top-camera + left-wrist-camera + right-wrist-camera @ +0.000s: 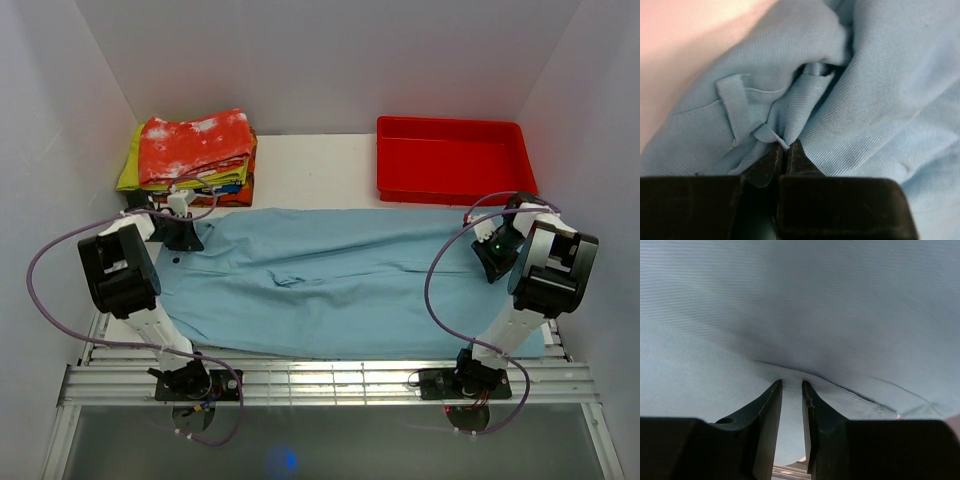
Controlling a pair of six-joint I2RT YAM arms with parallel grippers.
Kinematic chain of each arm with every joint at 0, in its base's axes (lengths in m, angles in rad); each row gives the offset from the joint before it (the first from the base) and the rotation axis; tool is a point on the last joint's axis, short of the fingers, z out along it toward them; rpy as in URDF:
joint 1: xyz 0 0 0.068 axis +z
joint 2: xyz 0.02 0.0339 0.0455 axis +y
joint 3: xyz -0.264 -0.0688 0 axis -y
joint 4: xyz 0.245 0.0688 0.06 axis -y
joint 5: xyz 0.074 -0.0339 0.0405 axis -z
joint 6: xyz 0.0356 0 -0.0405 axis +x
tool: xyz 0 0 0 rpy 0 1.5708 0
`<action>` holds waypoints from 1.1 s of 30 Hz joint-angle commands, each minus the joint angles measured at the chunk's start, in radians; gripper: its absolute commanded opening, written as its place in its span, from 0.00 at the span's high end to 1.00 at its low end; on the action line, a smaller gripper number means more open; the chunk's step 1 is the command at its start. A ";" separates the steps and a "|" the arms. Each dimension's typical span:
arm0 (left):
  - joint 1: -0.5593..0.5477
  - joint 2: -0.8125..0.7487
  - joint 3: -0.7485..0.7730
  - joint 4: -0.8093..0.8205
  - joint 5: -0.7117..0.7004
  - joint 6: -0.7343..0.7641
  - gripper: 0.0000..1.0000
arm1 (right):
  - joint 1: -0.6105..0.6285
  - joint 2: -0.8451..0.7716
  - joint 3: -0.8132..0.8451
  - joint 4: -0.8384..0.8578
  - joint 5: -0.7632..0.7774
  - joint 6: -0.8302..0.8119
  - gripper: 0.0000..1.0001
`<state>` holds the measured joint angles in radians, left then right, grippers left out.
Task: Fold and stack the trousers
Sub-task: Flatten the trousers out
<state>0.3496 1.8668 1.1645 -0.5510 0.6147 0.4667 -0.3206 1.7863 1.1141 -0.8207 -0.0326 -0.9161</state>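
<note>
Left gripper [786, 151] is clamped tight, its fingers [799, 161] pressed together on a bunched fold of the trousers [340, 280], and a belt loop [737, 107] stands just to the left of the tips. Over to the right gripper [792, 386]: its fingers [767, 415] sit nearly together with a thin slit between them, and blue cloth rises in a ridge right at the tips, but I cannot tell whether any of it is pinched. Between the two grippers the trousers lie spread lengthwise across the table [310, 170], with creases near the middle. Beyond the left fingers a stack [195, 150] of folded clothes is close by, and beyond the right fingers sits a red tray [450, 160].
</note>
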 commanded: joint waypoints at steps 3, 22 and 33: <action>0.002 -0.325 -0.248 0.031 -0.076 0.087 1.00 | -0.064 0.160 0.111 0.204 0.172 -0.033 0.71; 0.019 -0.298 -0.036 -0.092 -0.112 0.015 0.65 | -0.031 -0.034 0.207 -0.014 -0.176 0.022 0.65; 0.019 -0.193 -0.074 -0.053 -0.113 -0.040 0.60 | 0.112 0.007 0.210 0.074 -0.234 0.146 0.62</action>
<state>0.3645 1.6966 1.1023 -0.6262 0.4973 0.4473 -0.2451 1.7710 1.2961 -0.7910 -0.2230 -0.8284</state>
